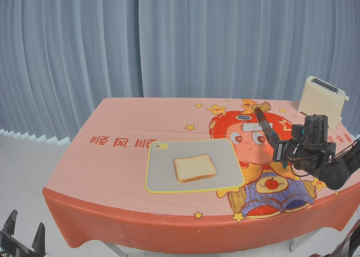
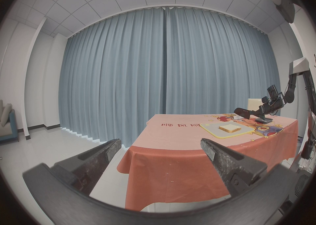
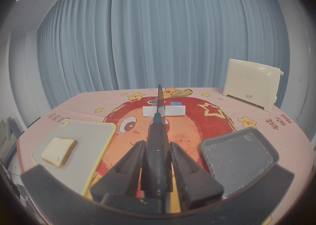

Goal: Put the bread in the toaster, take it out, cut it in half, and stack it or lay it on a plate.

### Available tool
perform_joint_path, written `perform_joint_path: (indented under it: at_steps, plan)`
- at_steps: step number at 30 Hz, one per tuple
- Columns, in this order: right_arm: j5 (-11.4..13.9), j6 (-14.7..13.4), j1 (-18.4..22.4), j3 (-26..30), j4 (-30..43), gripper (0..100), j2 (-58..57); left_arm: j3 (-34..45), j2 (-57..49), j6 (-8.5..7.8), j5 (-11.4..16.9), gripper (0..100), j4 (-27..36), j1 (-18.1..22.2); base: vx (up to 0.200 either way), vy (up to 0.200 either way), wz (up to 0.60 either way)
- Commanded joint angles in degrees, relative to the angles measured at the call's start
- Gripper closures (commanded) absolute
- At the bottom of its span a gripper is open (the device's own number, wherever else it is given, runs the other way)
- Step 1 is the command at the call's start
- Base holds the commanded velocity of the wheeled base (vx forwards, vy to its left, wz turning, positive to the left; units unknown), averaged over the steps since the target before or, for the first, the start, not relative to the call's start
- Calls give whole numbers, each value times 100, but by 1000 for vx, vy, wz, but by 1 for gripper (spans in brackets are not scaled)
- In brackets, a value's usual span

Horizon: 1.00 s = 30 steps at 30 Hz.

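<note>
Head view: toaster (image 1: 322,100) stands at the surface's far right corner. Bread (image 1: 194,168) lies on the cutting board (image 1: 225,152), left of the right gripper (image 1: 278,146), which is clenched on a knife (image 1: 264,122). Left gripper (image 2: 160,143) hangs released, well off the surface.

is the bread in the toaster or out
Out: the bread lies flat on the cutting board, well apart from the toaster at the table's far right corner.

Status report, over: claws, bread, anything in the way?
Right claw shut on knife, right of cutting board. Left claw open, off the table. Bread whole, flat on the board. Nothing between knife and bread.
</note>
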State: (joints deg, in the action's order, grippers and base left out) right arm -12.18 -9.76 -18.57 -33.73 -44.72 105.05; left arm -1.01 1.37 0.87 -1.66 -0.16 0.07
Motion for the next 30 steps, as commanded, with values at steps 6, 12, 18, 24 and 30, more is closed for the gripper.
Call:
perform_joint_path:
  at_steps: [6,12,18,24,30]
  plan:
    - [49,-8,-95,33,77,100,-591,101,4,1,-1,0,-2,1,0,0,0]
    - [66,-8,-358,112,95,100,-925,101,4,1,-1,0,-2,1,0,0,0]
    - [75,-17,-666,218,95,100,-995,101,4,1,-1,0,-2,1,0,0,0]
    - [93,-17,-763,253,95,100,-1109,101,4,1,-1,0,-2,1,0,0,0]
    - [93,-17,-815,297,95,100,-1118,101,4,1,-1,0,-2,1,0,0,0]
